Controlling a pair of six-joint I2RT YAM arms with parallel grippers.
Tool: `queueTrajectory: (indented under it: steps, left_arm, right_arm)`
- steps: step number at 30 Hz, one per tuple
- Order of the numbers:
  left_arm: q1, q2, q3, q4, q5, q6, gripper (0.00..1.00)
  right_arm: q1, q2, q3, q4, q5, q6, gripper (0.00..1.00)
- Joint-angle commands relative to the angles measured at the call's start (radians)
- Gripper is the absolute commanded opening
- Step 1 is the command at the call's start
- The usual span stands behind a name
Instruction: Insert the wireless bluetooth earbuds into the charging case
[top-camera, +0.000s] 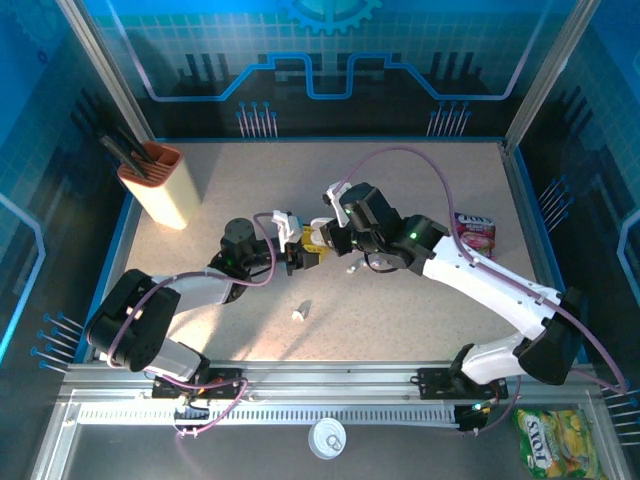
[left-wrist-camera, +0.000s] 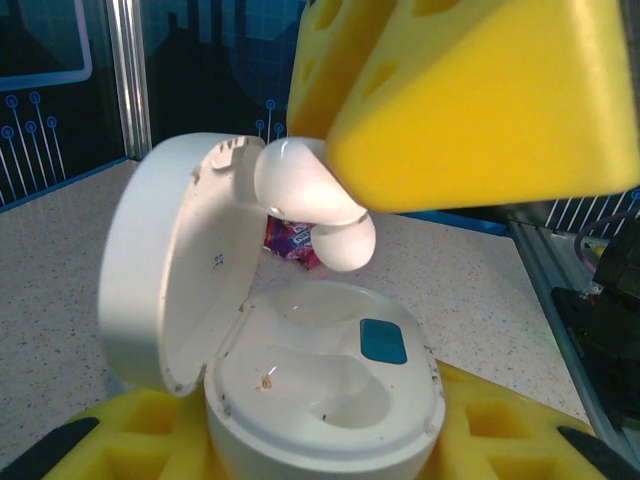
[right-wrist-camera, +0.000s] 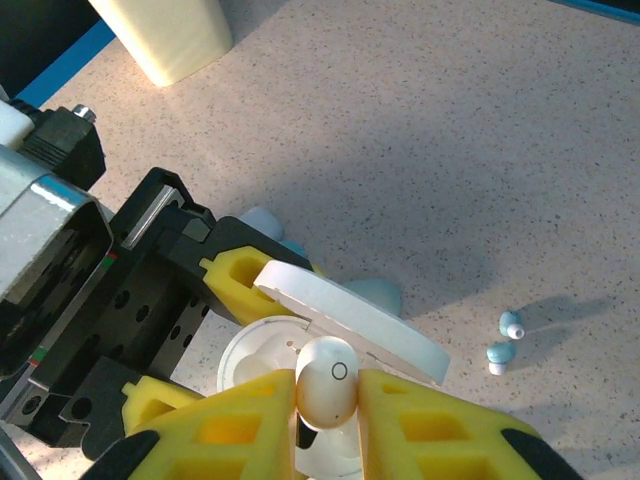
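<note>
Now the left fingers (left-wrist-camera: 505, 435) clamp the open charging case (left-wrist-camera: 330, 405); the right fingers (right-wrist-camera: 430, 430) pinch an earbud (right-wrist-camera: 326, 388) just above it.

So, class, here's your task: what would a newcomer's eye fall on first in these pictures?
First, the open white case, gripped by the left gripper at the middle of the table. Just above its hollow, the right gripper pinches a white earbud. Two tiny pale-blue buds lie loose on the table nearby.

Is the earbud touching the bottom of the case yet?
Apart. The left wrist view shows a gap between the earbud and the case base.
</note>
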Motion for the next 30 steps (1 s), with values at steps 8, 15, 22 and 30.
queueTrajectory:
  steps: [8,15,22,30]
  left_arm:
    - [0.008,0.008,0.017,0.1,0.031,-0.064,0.37]
    - [0.007,-0.006,0.018,0.082,0.032,-0.056,0.37]
    - [0.007,-0.005,0.021,0.08,0.03,-0.056,0.37]
    - [0.008,-0.014,0.02,0.075,0.032,-0.058,0.37]
  right_arm:
    - [-0.037,-0.028,-0.063,0.017,-0.065,0.001,0.21]
    - [-0.045,-0.044,-0.07,0.007,-0.038,-0.002,0.21]
    - [-0.047,-0.047,-0.073,-0.018,-0.042,-0.025,0.22]
    - [-0.047,-0.003,-0.053,-0.024,-0.083,-0.056,0.25]
